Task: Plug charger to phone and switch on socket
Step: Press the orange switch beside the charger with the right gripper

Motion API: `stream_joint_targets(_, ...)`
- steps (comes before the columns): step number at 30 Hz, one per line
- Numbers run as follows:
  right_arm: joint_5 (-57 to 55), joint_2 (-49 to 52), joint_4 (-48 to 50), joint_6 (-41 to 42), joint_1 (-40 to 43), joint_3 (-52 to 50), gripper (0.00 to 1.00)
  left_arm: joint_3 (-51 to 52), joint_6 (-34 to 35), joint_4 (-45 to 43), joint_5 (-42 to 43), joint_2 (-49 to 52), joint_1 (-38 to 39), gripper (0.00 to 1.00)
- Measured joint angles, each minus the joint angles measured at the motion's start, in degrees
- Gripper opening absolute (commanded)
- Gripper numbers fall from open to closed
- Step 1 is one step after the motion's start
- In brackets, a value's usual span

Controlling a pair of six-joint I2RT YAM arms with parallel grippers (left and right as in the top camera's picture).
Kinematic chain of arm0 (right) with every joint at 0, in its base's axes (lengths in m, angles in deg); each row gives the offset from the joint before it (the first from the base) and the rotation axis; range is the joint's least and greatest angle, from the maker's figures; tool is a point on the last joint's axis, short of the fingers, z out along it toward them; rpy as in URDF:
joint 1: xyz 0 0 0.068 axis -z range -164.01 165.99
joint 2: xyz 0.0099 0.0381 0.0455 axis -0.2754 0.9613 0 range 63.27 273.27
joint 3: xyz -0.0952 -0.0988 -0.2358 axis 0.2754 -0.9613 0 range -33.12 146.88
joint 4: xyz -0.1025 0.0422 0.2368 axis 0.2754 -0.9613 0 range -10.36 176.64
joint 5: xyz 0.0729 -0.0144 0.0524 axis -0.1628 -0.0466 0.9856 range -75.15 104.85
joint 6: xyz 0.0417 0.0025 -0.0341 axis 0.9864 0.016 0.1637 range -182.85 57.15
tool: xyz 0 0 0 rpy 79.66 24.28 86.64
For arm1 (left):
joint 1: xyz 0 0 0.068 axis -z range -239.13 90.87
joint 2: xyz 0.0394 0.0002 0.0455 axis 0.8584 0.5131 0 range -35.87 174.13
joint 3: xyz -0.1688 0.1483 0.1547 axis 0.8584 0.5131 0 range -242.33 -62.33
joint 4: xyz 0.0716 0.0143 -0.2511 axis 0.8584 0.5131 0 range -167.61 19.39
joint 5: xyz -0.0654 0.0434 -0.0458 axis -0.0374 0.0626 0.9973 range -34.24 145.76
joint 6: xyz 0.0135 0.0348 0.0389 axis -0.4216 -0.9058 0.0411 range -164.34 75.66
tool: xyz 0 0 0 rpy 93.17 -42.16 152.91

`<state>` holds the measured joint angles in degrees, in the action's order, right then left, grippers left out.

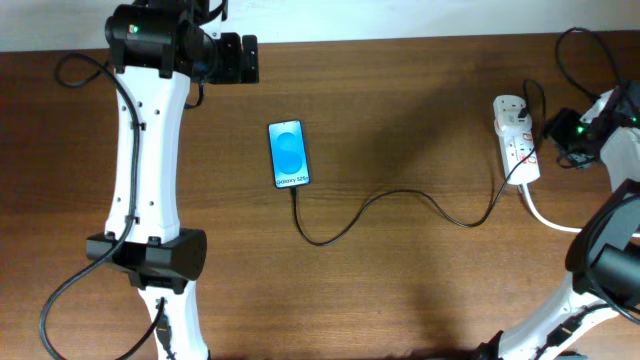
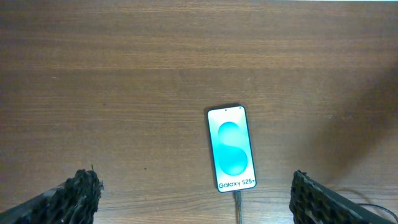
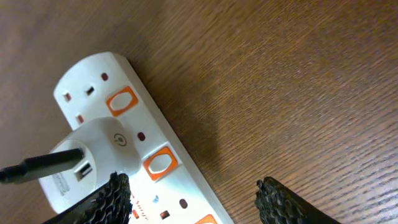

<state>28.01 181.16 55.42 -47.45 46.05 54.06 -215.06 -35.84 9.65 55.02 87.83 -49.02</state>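
The phone (image 1: pixel 289 154) lies screen up on the wooden table, blue oval lit; it also shows in the left wrist view (image 2: pixel 231 148). The black charger cable (image 1: pixel 400 196) runs from the phone's bottom edge, where its tip sits at the port (image 2: pixel 237 198), to a white plug block (image 1: pixel 511 106) seated in the socket (image 1: pixel 520 150). The right wrist view shows the socket (image 3: pixel 186 186), its orange-framed switches and the plug block (image 3: pixel 93 155). My left gripper (image 2: pixel 196 199) is open, above the table behind the phone. My right gripper (image 3: pixel 193 199) is open, just over the socket's edge.
The socket's thick white cord (image 1: pixel 545 215) leaves toward the right. Black arm cables (image 1: pixel 575 50) loop at the far right. The left arm base (image 1: pixel 150 255) stands at the table's left front.
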Motion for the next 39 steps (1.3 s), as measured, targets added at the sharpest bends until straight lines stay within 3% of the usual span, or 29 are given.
stream_joint_targets(20,-5.2,4.7,3.0,-2.1,-3.2,0.0,0.67,0.0,0.0,0.0,0.0,0.0,0.0,1.00)
stream_joint_targets(39,-6.0,4.7,0.1,0.5,-3.6,0.7,0.68,0.0,0.0,0.0,0.0,0.0,0.0,1.00)
